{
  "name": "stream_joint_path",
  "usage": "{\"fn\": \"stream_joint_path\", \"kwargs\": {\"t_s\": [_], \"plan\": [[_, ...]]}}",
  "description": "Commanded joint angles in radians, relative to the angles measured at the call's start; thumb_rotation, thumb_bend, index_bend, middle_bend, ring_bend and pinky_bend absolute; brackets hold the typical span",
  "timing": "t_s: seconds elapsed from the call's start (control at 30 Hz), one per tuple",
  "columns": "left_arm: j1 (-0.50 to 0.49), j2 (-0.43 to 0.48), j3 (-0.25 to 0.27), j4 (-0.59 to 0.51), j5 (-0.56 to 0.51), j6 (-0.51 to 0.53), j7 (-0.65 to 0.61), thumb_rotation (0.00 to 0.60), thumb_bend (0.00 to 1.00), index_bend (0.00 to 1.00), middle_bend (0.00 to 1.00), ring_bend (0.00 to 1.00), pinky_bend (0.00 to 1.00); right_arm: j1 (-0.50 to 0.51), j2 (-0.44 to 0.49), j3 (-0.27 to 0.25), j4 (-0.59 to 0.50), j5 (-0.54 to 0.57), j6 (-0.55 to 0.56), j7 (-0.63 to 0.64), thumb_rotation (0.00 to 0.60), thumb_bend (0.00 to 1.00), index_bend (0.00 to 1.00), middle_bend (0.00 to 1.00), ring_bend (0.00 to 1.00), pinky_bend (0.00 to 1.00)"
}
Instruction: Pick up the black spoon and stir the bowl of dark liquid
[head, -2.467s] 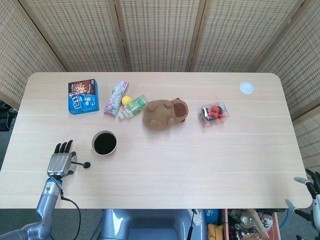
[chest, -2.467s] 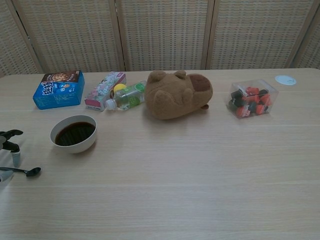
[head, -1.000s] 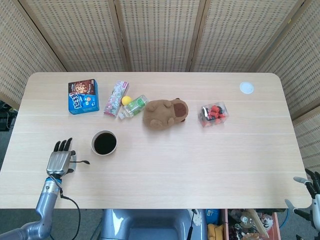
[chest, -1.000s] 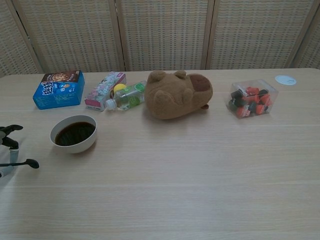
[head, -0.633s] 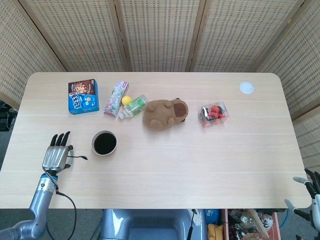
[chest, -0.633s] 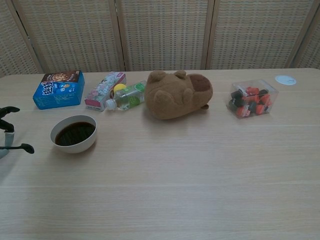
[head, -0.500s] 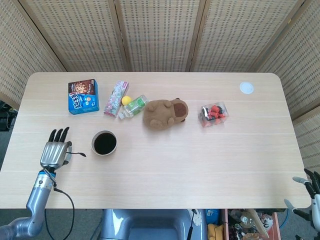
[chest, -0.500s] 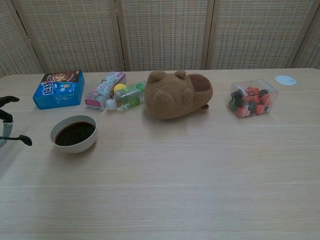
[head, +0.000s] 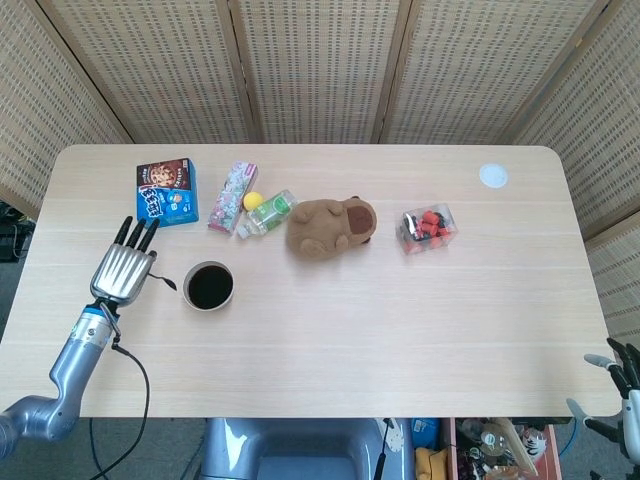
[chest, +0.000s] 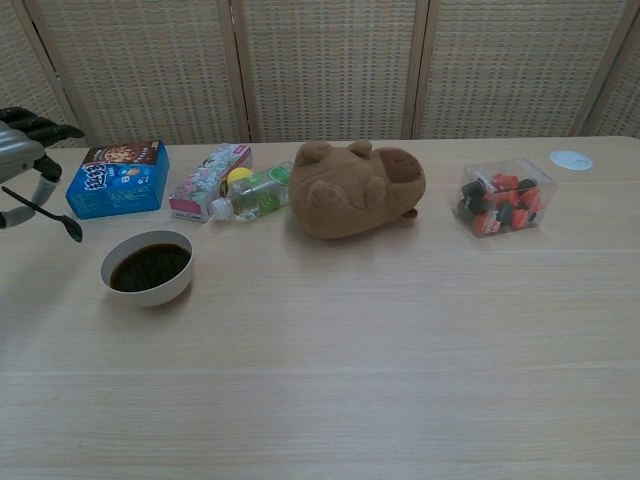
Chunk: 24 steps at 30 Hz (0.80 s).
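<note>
My left hand (head: 124, 267) hovers above the table just left of the white bowl of dark liquid (head: 208, 286), and holds the black spoon (head: 164, 281) by its handle. In the chest view the left hand (chest: 22, 135) is raised at the far left, with the spoon (chest: 45, 213) slanting down and its scoop hanging left of and above the bowl (chest: 147, 267). The spoon is clear of the liquid. My right hand (head: 622, 383) shows at the bottom right corner of the head view, off the table edge, fingers spread and holding nothing.
Behind the bowl stand a blue snack box (head: 166, 194), a pink box (head: 232, 196), a yellow ball (head: 253, 200) and a lying bottle (head: 268, 213). A brown plush toy (head: 330, 227) lies mid-table. Further right are a clear box of red and black pieces (head: 428, 227) and a white lid (head: 492, 176).
My left hand has lifted the spoon off the table and carried it up and toward the far side, closer to the bowl. The spoon now tilts scoop-down. The right hand is unmoved.
</note>
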Motion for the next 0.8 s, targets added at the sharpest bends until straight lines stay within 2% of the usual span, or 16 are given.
{"fn": "stream_joint_path", "kwargs": {"t_s": [0.03, 0.8], "plan": [[-0.037, -0.001, 0.014, 0.021, 0.023, -0.026, 0.048, 0.6, 0.41, 0.64, 0.0, 0.0, 0.0, -0.002, -0.003, 0.001, 0.006, 0.001, 0.004, 0.005, 0.6, 0.3, 0.35, 0.21, 0.1, 0.24], [-0.185, -0.16, 0.11, 0.266, 0.262, -0.033, 0.28, 0.6, 0.41, 0.65, 0.0, 0.0, 0.0, -0.01, -0.015, 0.008, 0.041, 0.017, 0.002, 0.035, 0.6, 0.3, 0.35, 0.21, 0.1, 0.24]]}}
